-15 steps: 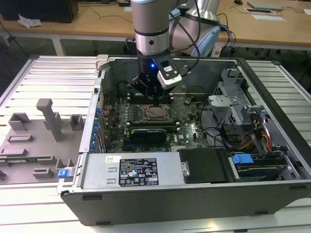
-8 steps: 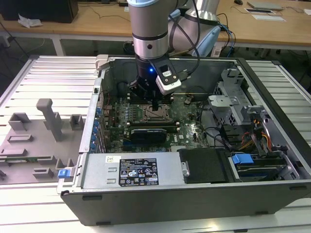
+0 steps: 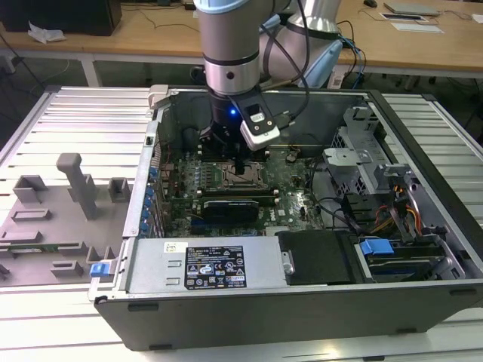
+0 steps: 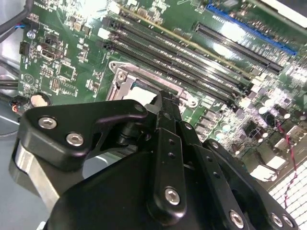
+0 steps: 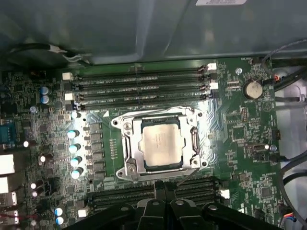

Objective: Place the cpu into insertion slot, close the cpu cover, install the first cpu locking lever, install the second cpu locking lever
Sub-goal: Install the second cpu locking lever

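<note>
My end effector (image 3: pixel 238 170) hangs inside the open computer case (image 3: pixel 423 294), just above the green motherboard (image 5: pixel 240 124). In the first wrist view its black fingers (image 5: pixel 160 194) come together into one narrow tip beside the socket, pressed shut with nothing between them; the tip itself is in view, but I cannot tell whether it touches the board. In the second wrist view my black linkage hides most of the socket.

The cpu (image 5: pixel 162 146) lies flat in the insertion slot (image 5: pixel 125 165), its pale metal top facing up. The cpu cover (image 5: pixel 192 125) lies down around the chip, its silver frame bordering it on all sides. The locking levers along the frame's edges are too thin and too bright with glare for me to make out whether they are latched.

Long black memory slots (image 5: pixel 144 88) run on the far side of the socket, and more of them lie partly under my fingers. In the exterior view, my arm blocks the socket only partly, and the case stands on a ribbed metal surface (image 3: pixel 68 121) beside a grey fixture tray (image 3: pixel 53 219).
</note>
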### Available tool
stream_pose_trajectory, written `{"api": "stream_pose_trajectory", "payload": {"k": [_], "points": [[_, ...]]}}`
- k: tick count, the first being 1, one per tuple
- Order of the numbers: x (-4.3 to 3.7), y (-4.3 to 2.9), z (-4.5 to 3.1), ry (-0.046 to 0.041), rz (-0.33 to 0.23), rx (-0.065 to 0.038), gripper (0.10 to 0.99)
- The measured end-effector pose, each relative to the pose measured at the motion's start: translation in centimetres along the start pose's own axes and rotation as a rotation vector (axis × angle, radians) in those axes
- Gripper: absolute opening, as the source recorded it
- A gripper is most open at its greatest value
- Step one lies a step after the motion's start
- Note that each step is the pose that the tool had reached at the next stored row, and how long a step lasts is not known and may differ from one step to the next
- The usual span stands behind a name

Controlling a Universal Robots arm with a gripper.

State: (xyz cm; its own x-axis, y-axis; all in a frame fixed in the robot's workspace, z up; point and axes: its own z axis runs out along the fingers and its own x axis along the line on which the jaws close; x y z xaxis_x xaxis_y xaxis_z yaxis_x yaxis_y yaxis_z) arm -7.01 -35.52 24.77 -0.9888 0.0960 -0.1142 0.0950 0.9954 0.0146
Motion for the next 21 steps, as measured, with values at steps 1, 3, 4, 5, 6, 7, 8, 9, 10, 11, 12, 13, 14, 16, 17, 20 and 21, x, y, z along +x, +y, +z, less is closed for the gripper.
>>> {"api": "stream_pose_trajectory", "payload": {"k": [1, 3, 4, 5, 6, 7, 8, 9, 10, 11, 12, 13, 14, 16, 17, 20, 21], "points": [[0.02, -0.31, 0.06, 0.0002, 0.000, -0.002, 0.106], [0.07, -0.71, 0.28, 0.0016, 0.002, -0.017, 0.106], [0.09, -0.87, 0.36, 0.0026, 0.003, -0.028, 0.106], [0.10, -0.96, 0.41, 0.0034, 0.004, -0.035, 0.106], [0.11, -1.03, 0.45, 0.0040, 0.005, -0.042, 0.106], [0.12, -1.16, 0.52, 0.0051, 0.007, -0.053, 0.106], [0.13, -1.22, 0.57, 0.0057, 0.007, -0.059, 0.106], [0.14, -1.29, 0.61, 0.0061, 0.008, -0.064, 0.106], [0.16, -1.37, 0.67, 0.0066, 0.009, -0.068, 0.106], [0.18, -1.45, 0.73, 0.0069, 0.009, -0.072, 0.106], [0.30, -1.57, 0.91, 0.0075, 0.010, -0.078, 0.106], [0.36, -1.62, 1.00, 0.0077, 0.011, -0.081, 0.106], [0.45, -1.70, 1.12, 0.0080, 0.011, -0.084, 0.106], [0.62, -1.79, 1.32, 0.0083, 0.012, -0.089, 0.106], [0.79, -1.89, 1.51, 0.0088, 0.013, -0.092, 0.106], [1.14, -2.10, 1.84, 0.0095, 0.014, -0.099, 0.106], [1.30, -2.20, 1.97, 0.0098, 0.014, -0.102, 0.106]]}}
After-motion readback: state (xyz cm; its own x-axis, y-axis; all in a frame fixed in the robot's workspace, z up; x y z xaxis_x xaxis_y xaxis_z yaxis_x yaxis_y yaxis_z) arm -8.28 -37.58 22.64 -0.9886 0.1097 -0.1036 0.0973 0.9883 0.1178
